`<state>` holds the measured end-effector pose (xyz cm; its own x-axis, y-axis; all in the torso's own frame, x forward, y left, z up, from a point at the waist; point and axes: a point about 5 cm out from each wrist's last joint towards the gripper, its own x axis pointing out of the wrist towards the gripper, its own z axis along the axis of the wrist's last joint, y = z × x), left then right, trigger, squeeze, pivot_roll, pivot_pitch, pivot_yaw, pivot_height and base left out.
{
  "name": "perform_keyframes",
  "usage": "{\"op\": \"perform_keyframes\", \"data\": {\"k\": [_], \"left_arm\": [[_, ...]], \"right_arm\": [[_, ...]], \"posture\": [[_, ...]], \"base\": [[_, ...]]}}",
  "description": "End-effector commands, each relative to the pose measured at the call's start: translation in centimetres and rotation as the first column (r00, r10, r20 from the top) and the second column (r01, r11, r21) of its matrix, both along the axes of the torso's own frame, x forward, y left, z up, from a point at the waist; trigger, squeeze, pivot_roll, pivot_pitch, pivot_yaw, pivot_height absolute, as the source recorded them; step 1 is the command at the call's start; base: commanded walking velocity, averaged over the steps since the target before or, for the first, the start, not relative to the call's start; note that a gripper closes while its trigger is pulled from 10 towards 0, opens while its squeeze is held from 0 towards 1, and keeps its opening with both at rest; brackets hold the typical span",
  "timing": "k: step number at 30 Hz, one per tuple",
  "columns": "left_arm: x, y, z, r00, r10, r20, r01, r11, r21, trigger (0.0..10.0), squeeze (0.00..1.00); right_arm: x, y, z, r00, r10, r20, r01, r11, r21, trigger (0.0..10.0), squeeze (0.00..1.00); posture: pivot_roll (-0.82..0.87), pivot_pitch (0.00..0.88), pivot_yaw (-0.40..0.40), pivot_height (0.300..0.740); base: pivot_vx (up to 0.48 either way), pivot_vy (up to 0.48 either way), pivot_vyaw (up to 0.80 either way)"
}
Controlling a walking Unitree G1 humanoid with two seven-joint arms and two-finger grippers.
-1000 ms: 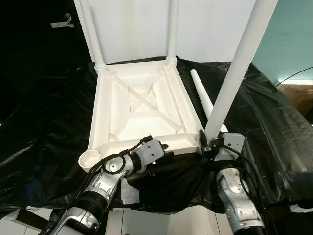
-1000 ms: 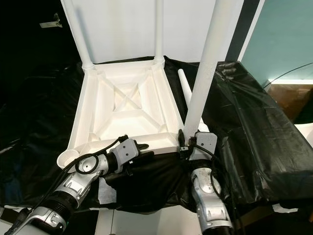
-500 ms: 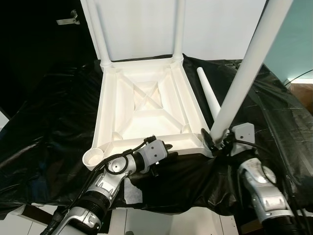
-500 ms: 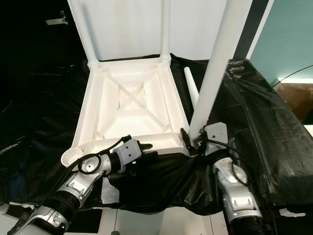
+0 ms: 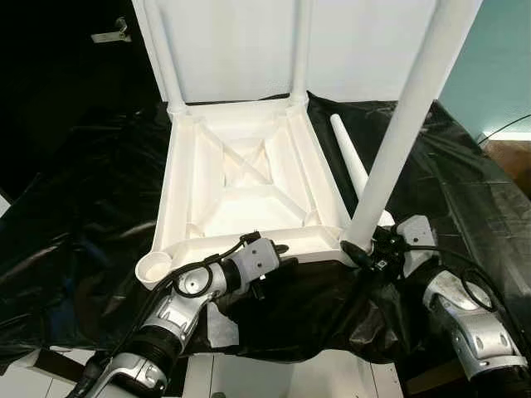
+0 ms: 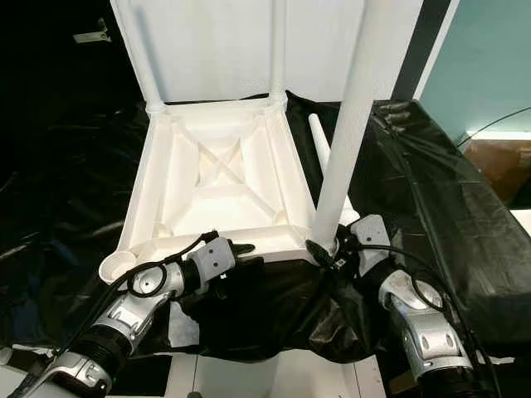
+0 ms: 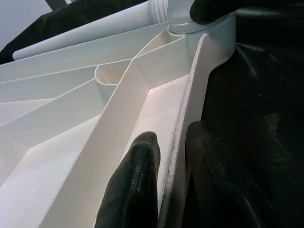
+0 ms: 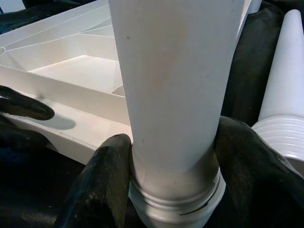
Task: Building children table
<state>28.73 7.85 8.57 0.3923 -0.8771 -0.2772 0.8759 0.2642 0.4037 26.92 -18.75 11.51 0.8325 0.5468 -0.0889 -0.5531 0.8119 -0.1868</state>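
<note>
The white plastic tabletop (image 5: 184, 178) lies upside down on black sheeting. Two white legs (image 5: 166, 58) (image 5: 300, 50) stand in its far corner sockets. My right gripper (image 5: 363, 250) is shut on the base of a third leg (image 5: 406, 124), which stands almost upright at the near right corner socket. In the right wrist view, both black fingers (image 8: 107, 161) clamp that leg (image 8: 175, 71) just above its threaded collar. My left gripper (image 5: 278, 254) is shut on the tabletop's near rim (image 7: 190, 104). The near left socket (image 5: 154, 268) holds nothing. A fourth leg (image 5: 348, 153) lies loose to the tabletop's right.
Crumpled black sheeting (image 5: 91, 207) covers the whole work surface and drops over its near edge. A white paper patch (image 5: 220, 325) lies under my left forearm. A white board (image 5: 365, 41) stands behind, with a teal wall (image 5: 506, 66) at the right.
My right arm has swung out to the right while keeping its grip, and the held leg still stands at the corner socket. My left gripper stays on the rim. The camera shifted slightly.
</note>
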Motion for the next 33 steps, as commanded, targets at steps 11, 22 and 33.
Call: {"op": "perform_keyframes", "data": {"k": [11, 22, 33], "left_arm": [[-1.2, 0.2, -2.7, 0.995, -0.037, -0.094, 0.048, 0.993, 0.109, 10.0, 0.00], [-1.5, 0.2, -2.8, 0.994, -0.040, -0.098, 0.051, 0.993, 0.108, 10.0, 0.00], [-1.5, 0.1, -2.8, 0.994, -0.036, -0.100, 0.047, 0.993, 0.106, 10.0, 0.00]], "right_arm": [[-0.3, 0.4, -2.9, 0.901, -0.430, -0.050, 0.433, 0.896, 0.094, 0.0, 0.00], [0.1, 3.6, -2.8, 0.809, -0.586, -0.035, 0.579, 0.785, 0.220, 4.3, 0.00], [0.5, 2.9, -0.7, 0.886, -0.436, 0.158, 0.423, 0.899, 0.114, 10.0, 0.00]], "posture": [[-0.03, 0.009, -0.016, 0.740], [-0.02, 0.015, -0.013, 0.740], [-0.03, 0.015, -0.018, 0.740]], "base": [[0.000, 0.000, 0.00], [0.000, 0.000, 0.00], [0.000, 0.000, 0.00]]}}
